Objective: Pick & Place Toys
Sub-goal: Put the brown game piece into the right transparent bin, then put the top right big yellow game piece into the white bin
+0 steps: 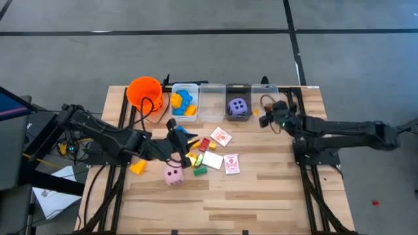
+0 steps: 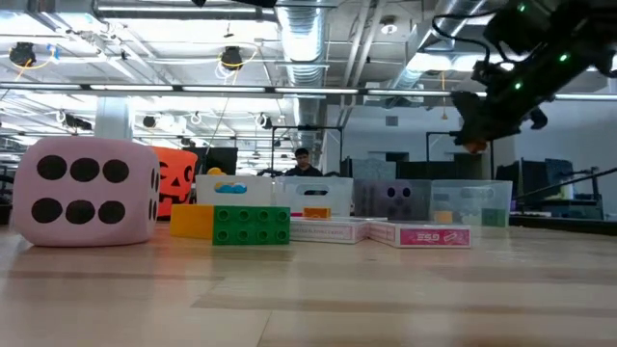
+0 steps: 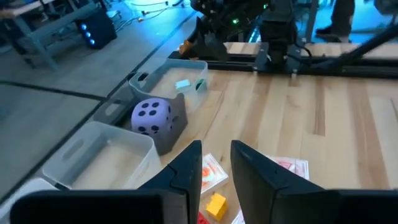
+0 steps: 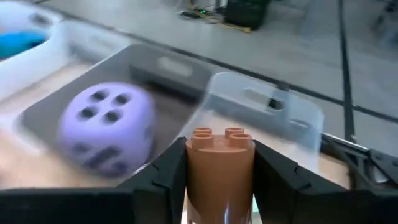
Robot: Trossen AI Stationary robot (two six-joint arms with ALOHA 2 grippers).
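Note:
My right gripper [image 1: 261, 117] is shut on a small orange round block [image 4: 221, 168]. It hangs over the table's far right, by the clear bin [image 1: 264, 96] at the right end of the row. The purple die [image 1: 238, 108] lies in the bin beside that one. My left gripper [image 1: 177, 130] hovers above the loose toys at mid-table, its fingers a narrow gap apart [image 3: 216, 158] with nothing between them. Below it lie pink-and-white cards [image 1: 221, 136], small red [image 1: 204, 143], yellow [image 1: 194, 158] and green [image 1: 200, 171] blocks, and the pink die [image 1: 173, 174]. My right gripper pinches the orange block by its two opposite sides [image 4: 189, 177] between the two fingers. The fingers come nearly level from the table's right. The block stands upright in the hold, its studs [image 4: 217, 134] up, lifted clear of the table and the bins.
Several clear bins line the far edge. The left one [image 1: 184, 101] holds blue and yellow blocks; the one beside it [image 1: 212, 101] looks bare. An orange bucket [image 1: 144, 91] stands at their left. A yellow block [image 1: 137, 168] lies under my left arm. Bare wood fills the near half.

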